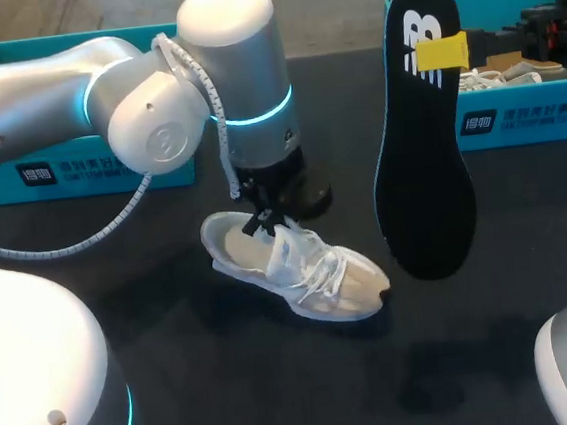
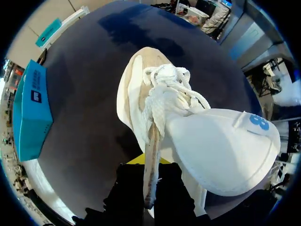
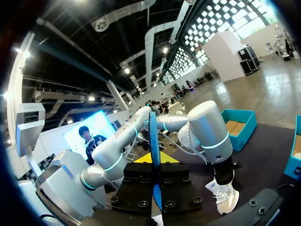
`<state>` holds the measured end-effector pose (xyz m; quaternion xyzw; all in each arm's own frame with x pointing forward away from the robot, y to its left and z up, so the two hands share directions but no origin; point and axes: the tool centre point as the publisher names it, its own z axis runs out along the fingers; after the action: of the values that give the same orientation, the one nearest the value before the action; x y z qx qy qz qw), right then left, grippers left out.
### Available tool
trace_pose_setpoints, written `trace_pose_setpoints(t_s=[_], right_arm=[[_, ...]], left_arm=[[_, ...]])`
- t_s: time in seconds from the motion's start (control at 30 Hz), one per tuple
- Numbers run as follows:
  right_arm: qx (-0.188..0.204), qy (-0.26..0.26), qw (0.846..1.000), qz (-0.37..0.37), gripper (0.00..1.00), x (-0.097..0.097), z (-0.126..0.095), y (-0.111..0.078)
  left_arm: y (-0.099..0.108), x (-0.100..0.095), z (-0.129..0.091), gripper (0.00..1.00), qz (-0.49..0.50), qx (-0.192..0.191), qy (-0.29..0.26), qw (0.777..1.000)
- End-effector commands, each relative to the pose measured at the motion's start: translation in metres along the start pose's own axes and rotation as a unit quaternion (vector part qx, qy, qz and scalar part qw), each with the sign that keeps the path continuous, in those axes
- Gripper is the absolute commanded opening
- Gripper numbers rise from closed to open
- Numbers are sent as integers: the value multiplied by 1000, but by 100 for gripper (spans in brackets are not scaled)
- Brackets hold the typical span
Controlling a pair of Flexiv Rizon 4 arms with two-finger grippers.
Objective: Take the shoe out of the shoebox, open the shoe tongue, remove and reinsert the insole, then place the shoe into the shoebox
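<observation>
Head view: right jaws are pinching the insole [image 1: 421, 159] beside the shoe [image 1: 309, 270] (left jaws pinching its collar); reinserting it toe-first looks next.

The silver left arm [image 1: 62, 98], banded by a glowing cyan ring [image 1: 259, 114], is entering from the left side with its wrist pointing straight down. Its black left gripper [image 1: 264, 214] is pinching an edge of the white lace-up shoe [image 1: 299, 266] at its opening. At the far right, the black right gripper [image 1: 444, 53] is clamping the black foam insole [image 1: 423, 179] upright between its yellow-tipped fingers [image 3: 139, 159], holding it aloft.
</observation>
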<state>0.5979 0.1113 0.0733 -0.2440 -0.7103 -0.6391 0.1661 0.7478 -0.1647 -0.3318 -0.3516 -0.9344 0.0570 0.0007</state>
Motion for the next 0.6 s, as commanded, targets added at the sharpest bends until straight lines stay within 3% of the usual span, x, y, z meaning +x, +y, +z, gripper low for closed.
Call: trace_pose_setpoints(t_s=[0.03,0.23,0.37,0.6], right_arm=[[1,1,1000,0,0,-2,3,2],[1,1,1000,0,0,-2,3,2],[1,1,1000,0,0,-2,3,2],[1,1,1000,0,0,-2,3,2]], left_arm=[[3,15,-15,0,85,-4,-8,996],[-3,31,-18,0,222,-32,-28,974],[-4,42,-17,0,316,-48,-36,947],[-6,49,-13,0,399,-65,-41,914]])
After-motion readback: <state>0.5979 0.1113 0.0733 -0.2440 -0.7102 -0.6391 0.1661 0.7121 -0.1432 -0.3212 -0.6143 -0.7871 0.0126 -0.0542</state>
